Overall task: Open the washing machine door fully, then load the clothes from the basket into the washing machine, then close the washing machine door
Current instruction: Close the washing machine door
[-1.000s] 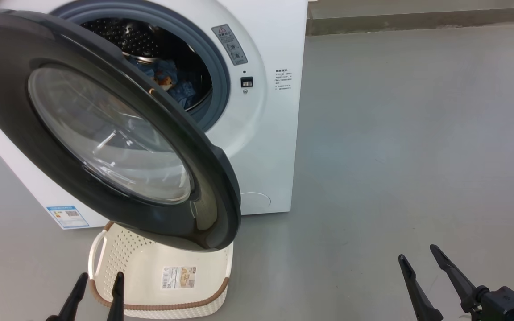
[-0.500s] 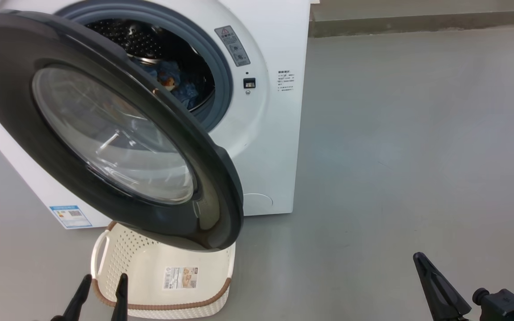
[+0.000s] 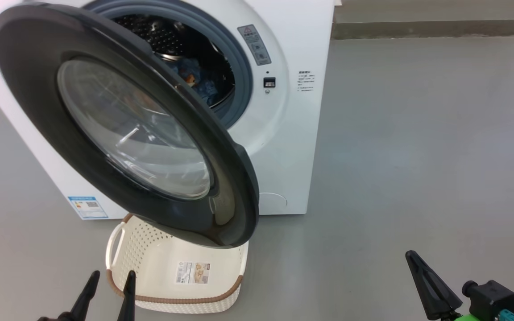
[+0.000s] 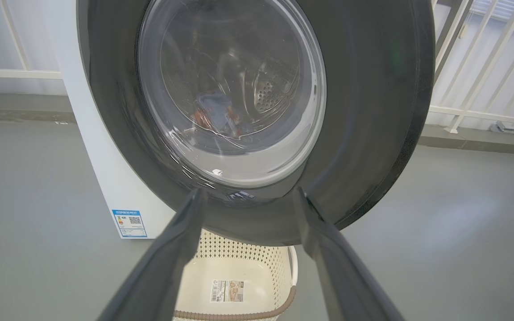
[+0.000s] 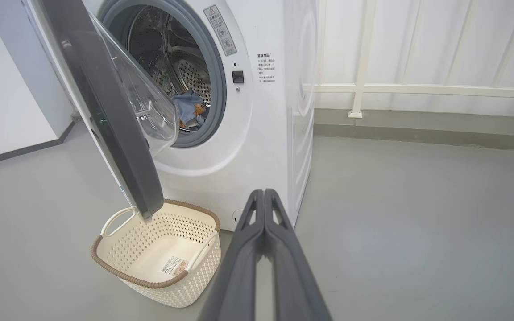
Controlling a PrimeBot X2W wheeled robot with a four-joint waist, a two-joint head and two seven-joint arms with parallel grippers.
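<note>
Glossy round door [image 3: 132, 129] hangs ajar above the perforated cream basket [image 3: 172, 299] — left gripper [image 3: 112, 274] spread wide, right gripper [image 5: 263, 192] pinched together — both empty.

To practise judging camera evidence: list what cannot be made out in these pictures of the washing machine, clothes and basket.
How many clothes lie in the drum: head view, the washing machine door covers most of it.
Far end of the basket: head view, under the door's lower edge.
Print on the label sticker: head view, too small.
Top of the washing machine: cut off by the head view's upper edge.
</note>
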